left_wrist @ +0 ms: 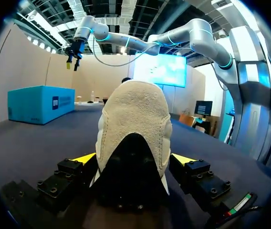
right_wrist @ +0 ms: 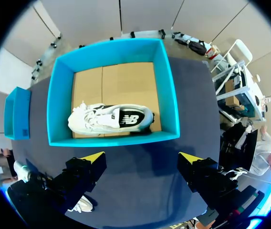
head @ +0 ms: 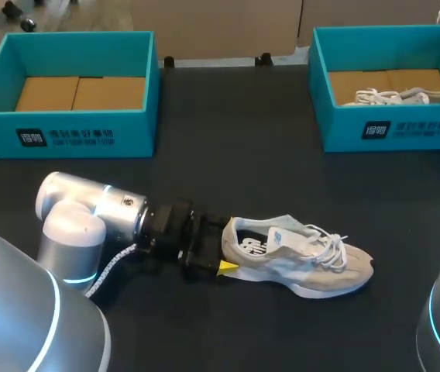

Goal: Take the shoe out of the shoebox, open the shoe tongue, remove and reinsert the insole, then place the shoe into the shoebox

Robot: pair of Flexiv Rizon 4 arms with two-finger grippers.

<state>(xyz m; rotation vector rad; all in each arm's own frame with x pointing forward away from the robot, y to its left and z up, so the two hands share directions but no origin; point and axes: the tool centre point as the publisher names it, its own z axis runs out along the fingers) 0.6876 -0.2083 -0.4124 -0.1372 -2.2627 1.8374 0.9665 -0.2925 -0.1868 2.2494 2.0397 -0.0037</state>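
Observation:
A beige sneaker (head: 305, 257) with white laces lies on its sole on the black table (head: 228, 178), toe pointing right. My left gripper (head: 221, 254) is at its heel. In the left wrist view the heel (left_wrist: 133, 129) fills the gap between the open yellow-tipped fingers (left_wrist: 85, 158). My right gripper (right_wrist: 142, 157) hangs open high above the right teal shoebox (right_wrist: 171, 100), with nothing between its fingers. That box holds a second, white sneaker (right_wrist: 111, 119) lying on cardboard. The right gripper (left_wrist: 72, 57) also shows far overhead in the left wrist view.
A second teal shoebox (head: 73, 85) stands at the back left, holding only a cardboard liner. The right shoebox (head: 390, 136) is at the back right. Bare black table lies between the boxes and in front of the sneaker.

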